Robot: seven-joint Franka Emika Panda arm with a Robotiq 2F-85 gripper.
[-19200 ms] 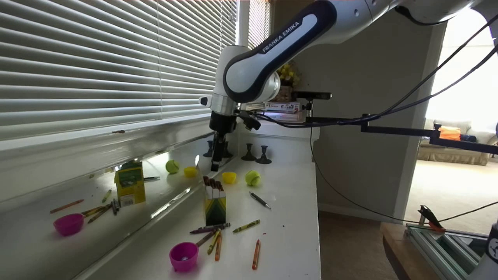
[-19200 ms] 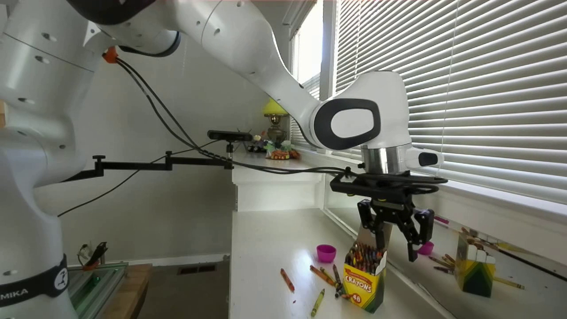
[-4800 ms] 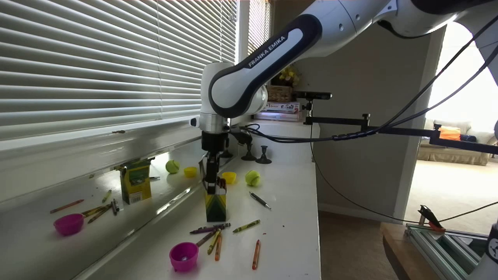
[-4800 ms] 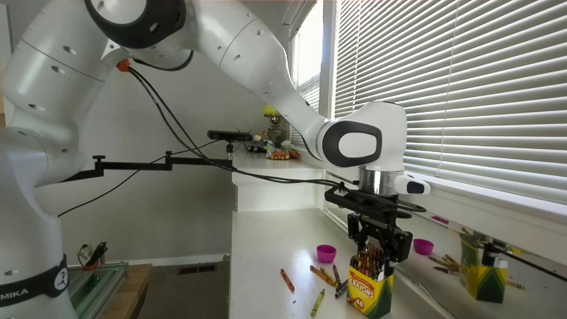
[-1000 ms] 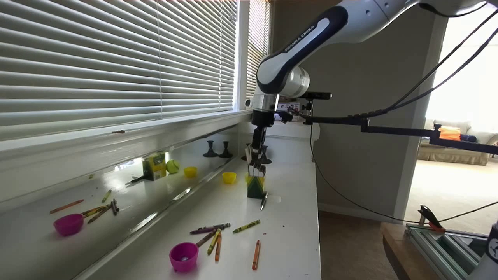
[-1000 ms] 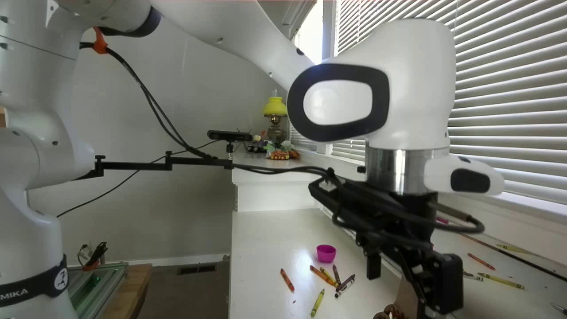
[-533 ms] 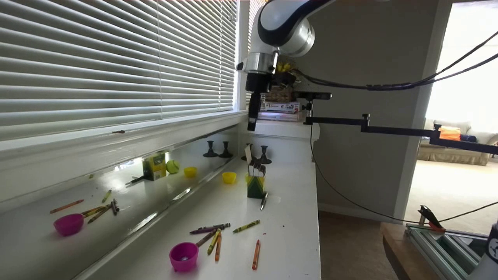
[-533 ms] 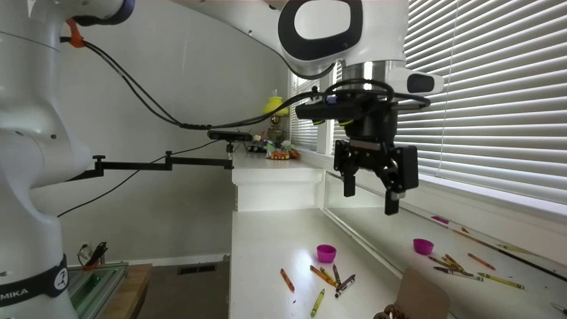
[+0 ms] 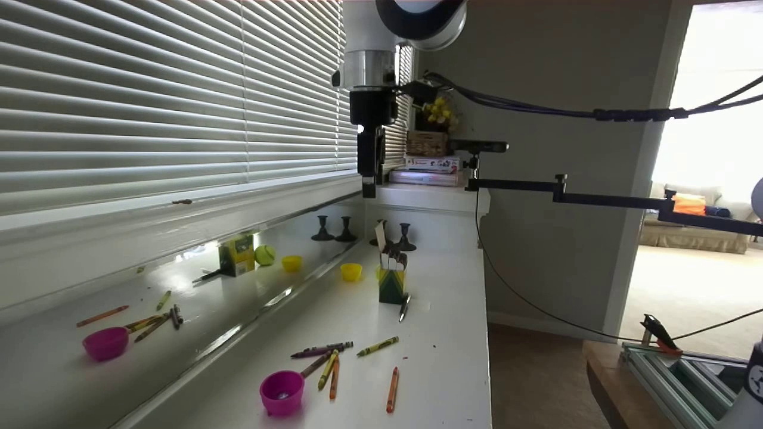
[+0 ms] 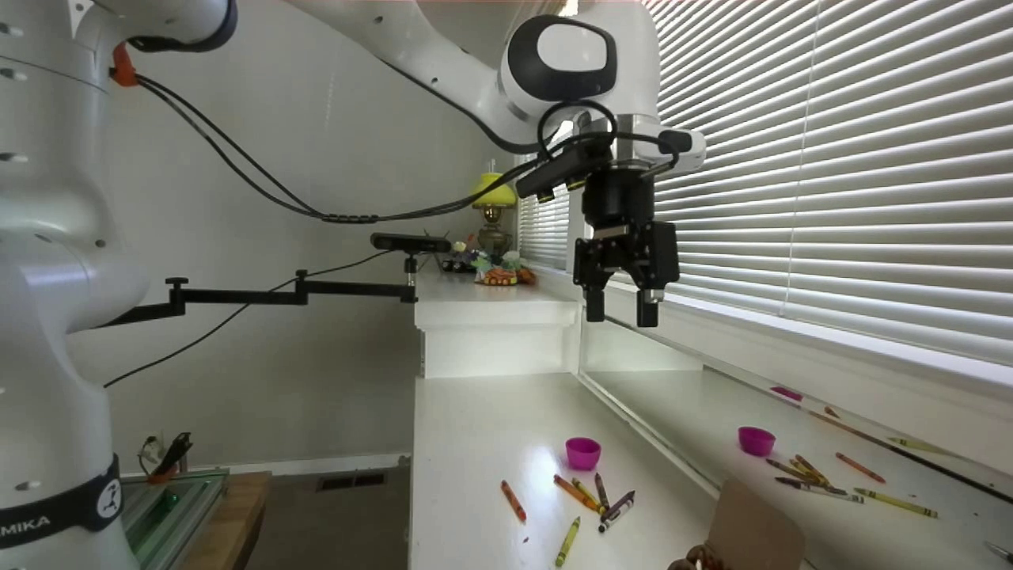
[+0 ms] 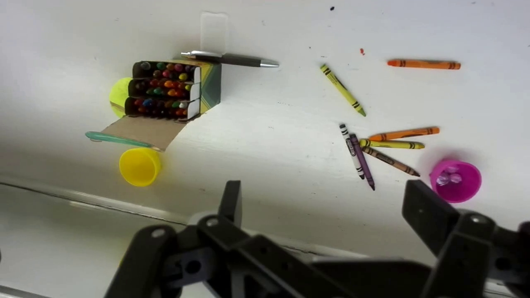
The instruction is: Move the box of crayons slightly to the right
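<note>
Gripper [image 10: 621,310] hangs well above the counter [image 9: 441,369], released: fingers [image 11: 232,203] spread wide, counter showing b/w them, the lot well apart from the box. Box [image 9: 391,289] stands upright on counter, green face showing in an exterior view. Flap [image 10: 756,522] & a few crayon tips [image 10: 698,554] show at btm edge in an exterior view.

Wrist view has box upper L, rows of crayons in it, flap up on the mirror [image 9: 161,363] side. Pen [image 11: 242,60] right by box, can't tell if touching. Ball [image 11: 119,96] just past box, partly hidden by it. Yellow cup [image 11: 140,167] nr box, toward mirror.

Pink cup [image 11: 469,182] well apart from box, w/ pale beads [image 11: 443,179] inside. Loose b/w box & pink cup: lime crayon [image 11: 343,90] by itself; white crayon [image 11: 352,151] alongside purple crayon [image 11: 362,161]; orange crayon [image 11: 404,134], yellow crayon [image 11: 392,144] & tan crayon [image 11: 390,162] bunched nr the cup. 2nd orange crayon [image 11: 424,64] lies alone, farther from mirror.

Candlesticks [image 9: 405,239] at far end of counter, one partly behind flap. Mirror runs along the back, under the blinds [image 9: 149,107], w/ reflections of box, cups & ball.
</note>
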